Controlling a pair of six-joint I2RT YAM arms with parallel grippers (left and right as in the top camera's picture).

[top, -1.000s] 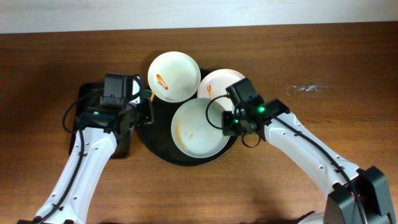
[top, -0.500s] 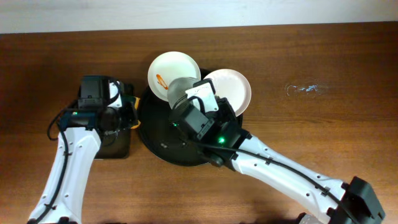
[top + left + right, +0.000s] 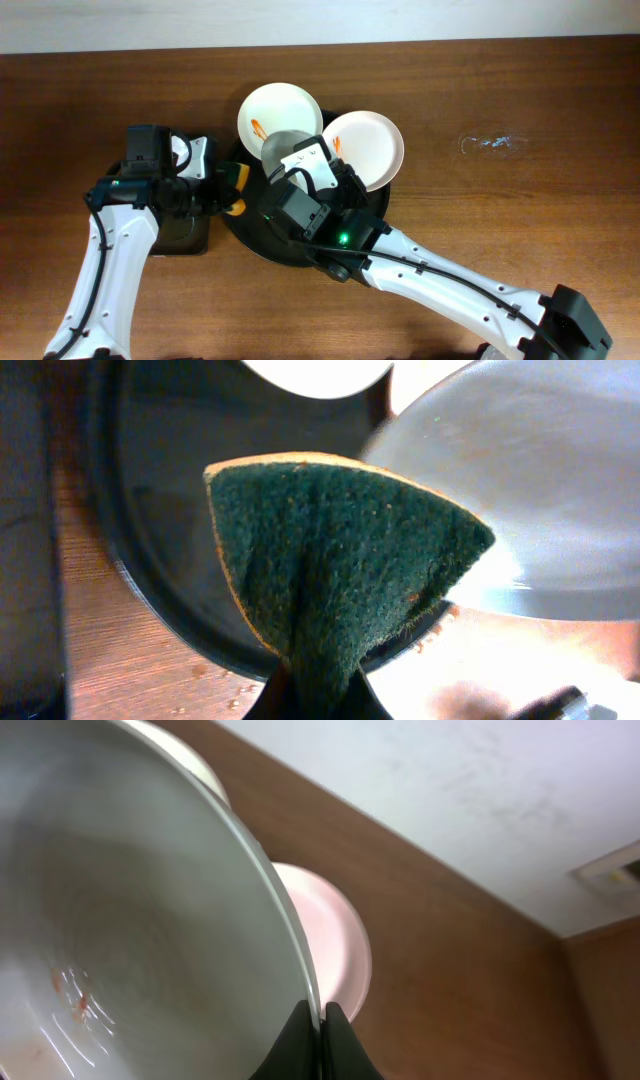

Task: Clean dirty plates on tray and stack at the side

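The right gripper (image 3: 322,1023) is pinched on the rim of a plate (image 3: 130,900), holding it tilted above the tray (image 3: 248,222) at mid-frame in the overhead view. The left gripper (image 3: 222,186) is clamped on a sponge (image 3: 340,550) just left of that plate. A second plate (image 3: 281,112), smeared orange, and a third plate (image 3: 372,146) lie at the tray's upper edge.

White plates (image 3: 281,115), orange smears; black tray (image 3: 245,220); green sponge (image 3: 340,570), yellow edge; dark-brown wood-grain table (image 3: 520,210).
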